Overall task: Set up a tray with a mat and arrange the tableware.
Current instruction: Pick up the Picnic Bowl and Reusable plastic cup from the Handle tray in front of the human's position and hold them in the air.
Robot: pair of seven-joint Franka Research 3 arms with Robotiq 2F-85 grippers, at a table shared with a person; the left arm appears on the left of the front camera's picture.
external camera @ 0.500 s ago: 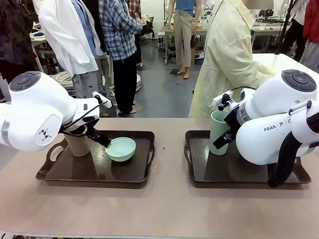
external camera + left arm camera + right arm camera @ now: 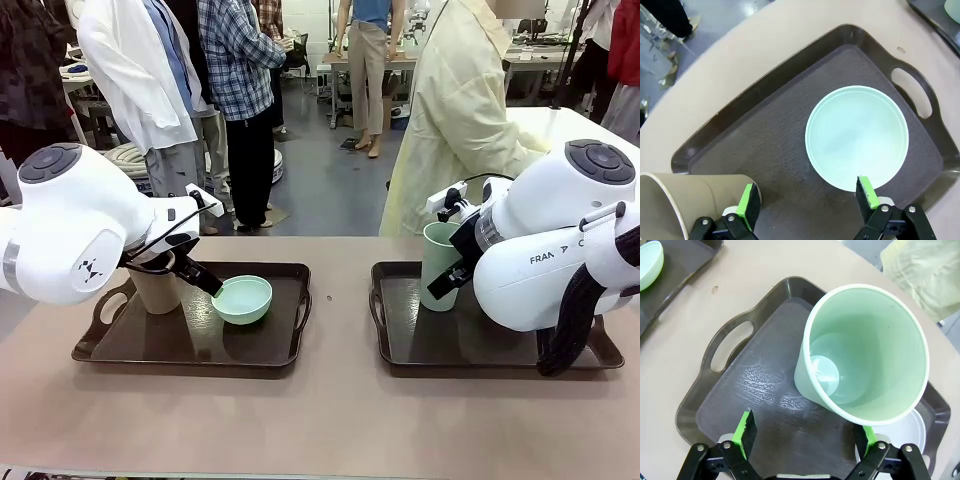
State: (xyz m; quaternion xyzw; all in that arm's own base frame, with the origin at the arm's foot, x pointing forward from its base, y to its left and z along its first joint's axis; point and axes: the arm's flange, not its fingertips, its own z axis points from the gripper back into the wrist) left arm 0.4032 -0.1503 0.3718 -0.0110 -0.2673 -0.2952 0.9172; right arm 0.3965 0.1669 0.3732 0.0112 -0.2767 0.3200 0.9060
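Left gripper (image 2: 806, 192) over mint bowl (image 2: 856, 137), right gripper (image 2: 805, 425) over green cup (image 2: 865, 350)

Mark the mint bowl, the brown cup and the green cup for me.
mint bowl (image 2: 856, 137), left wrist view, inside bottom
brown cup (image 2: 155, 292), front view, side wall
green cup (image 2: 875, 350), right wrist view, inner wall

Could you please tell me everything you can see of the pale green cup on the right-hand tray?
The pale green cup is tall, handleless and tapers to a narrower base, smooth and slightly glossy like plastic or glazed ware. Empty, it stands upright on the dark textured floor of the right tray, near its far left corner. A greyish white bowl sits close beside it; the open right gripper is not touching it.
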